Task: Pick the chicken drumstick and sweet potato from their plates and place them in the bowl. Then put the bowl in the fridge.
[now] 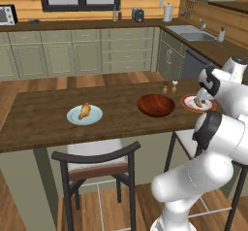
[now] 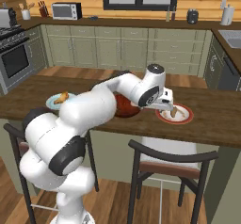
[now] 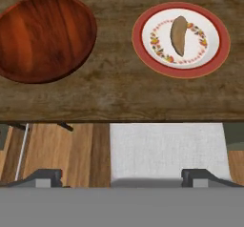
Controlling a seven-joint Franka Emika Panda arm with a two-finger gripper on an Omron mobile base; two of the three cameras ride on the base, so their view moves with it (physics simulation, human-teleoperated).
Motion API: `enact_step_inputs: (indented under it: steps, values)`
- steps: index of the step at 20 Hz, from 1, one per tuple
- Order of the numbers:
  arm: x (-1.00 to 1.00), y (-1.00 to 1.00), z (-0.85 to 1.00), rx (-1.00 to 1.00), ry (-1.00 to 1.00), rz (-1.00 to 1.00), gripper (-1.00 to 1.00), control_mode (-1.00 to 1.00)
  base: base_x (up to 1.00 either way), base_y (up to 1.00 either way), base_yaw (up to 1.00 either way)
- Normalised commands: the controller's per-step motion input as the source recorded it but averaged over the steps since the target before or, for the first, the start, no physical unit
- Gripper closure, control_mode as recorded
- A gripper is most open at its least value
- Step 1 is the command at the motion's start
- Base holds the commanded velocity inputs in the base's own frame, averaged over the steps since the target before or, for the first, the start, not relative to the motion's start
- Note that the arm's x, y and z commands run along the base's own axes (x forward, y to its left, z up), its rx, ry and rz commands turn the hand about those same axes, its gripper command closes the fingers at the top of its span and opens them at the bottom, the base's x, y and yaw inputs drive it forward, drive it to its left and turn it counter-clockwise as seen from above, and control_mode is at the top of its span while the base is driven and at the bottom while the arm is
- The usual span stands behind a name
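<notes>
Your chicken drumstick (image 1: 85, 110) sits on the pale blue plate (image 1: 72, 117), left on the tabletop (image 1: 38, 118); sweet potato (image 3: 179, 35) lies on the red-rimmed plate (image 3: 143, 40), right of the empty bowl (image 3: 43, 37). You've got the gripper (image 3: 121, 174) spread wide, holding nothing, hanging above the tabletop's near edge by that plate.

Left base view: behind the arm's left, facing forward and down over the long dark wooden counter (image 1: 43, 118) toward far cabinets. Right base view: same counter (image 2: 212, 119) from the right (arm blocks much). Both share the glossy reddish-brown wooden bowl (image 1: 156, 105) (image 2: 126, 106). Hand view: close, apparently straight down on the bowl (image 3: 45, 37) and counter edge.
</notes>
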Motion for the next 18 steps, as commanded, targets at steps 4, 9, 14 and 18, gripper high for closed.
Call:
enact_step_inputs:
  steps: [4, 9, 14, 18]
  values:
    - [0.51, -0.43, -0.28, 0.00, 0.00, 0.00, -1.00, -1.00, 0.00, 0.00, 0.00]
    - [0.42, -0.09, -0.36, 0.00, 0.00, -0.01, -1.00, -1.00, 0.00, 0.00, 0.00]
    - [0.36, -0.26, -0.23, 0.00, 0.01, -0.01, -1.00, -1.00, 0.00, 0.00, 0.00]
    - [0.17, -0.17, -0.20, 0.00, 0.00, 0.00, -1.00, -1.00, 0.00, 0.00, 0.00]
